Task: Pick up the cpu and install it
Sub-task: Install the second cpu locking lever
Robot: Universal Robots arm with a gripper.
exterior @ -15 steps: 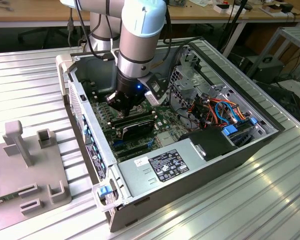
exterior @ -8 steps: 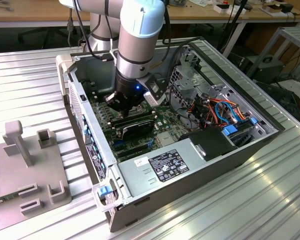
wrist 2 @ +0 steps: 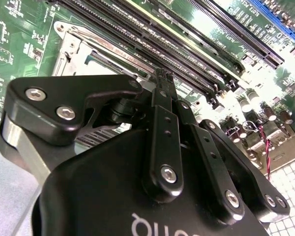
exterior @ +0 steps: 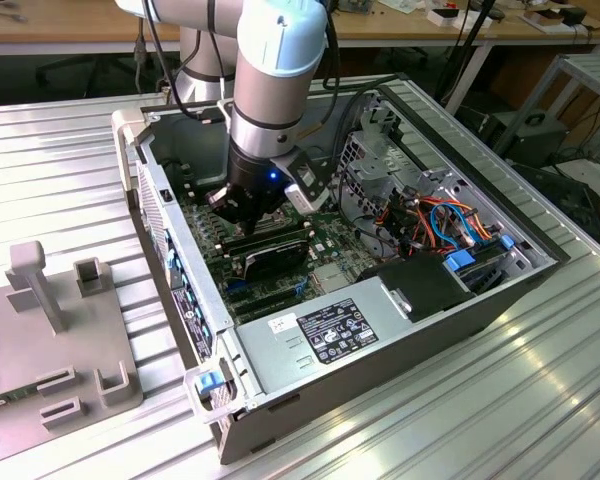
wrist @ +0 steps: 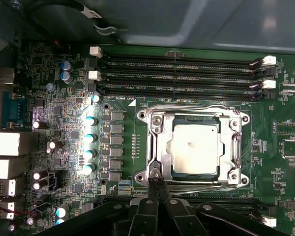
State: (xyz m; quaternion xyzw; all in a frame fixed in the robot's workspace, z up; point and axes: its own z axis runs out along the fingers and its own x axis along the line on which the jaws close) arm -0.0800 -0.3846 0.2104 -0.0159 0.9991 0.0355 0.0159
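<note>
First wrist view: we saw the gripper (wrist: 156, 183) with its 2 fingertips pressed together, holding nothing, touching the socket frame (wrist: 155, 147). Just beyond them, the cpu (wrist: 194, 148) lay seated in that socket.

Label on power supply (exterior: 332, 330) — print prob. too small, unreadable.
</note>
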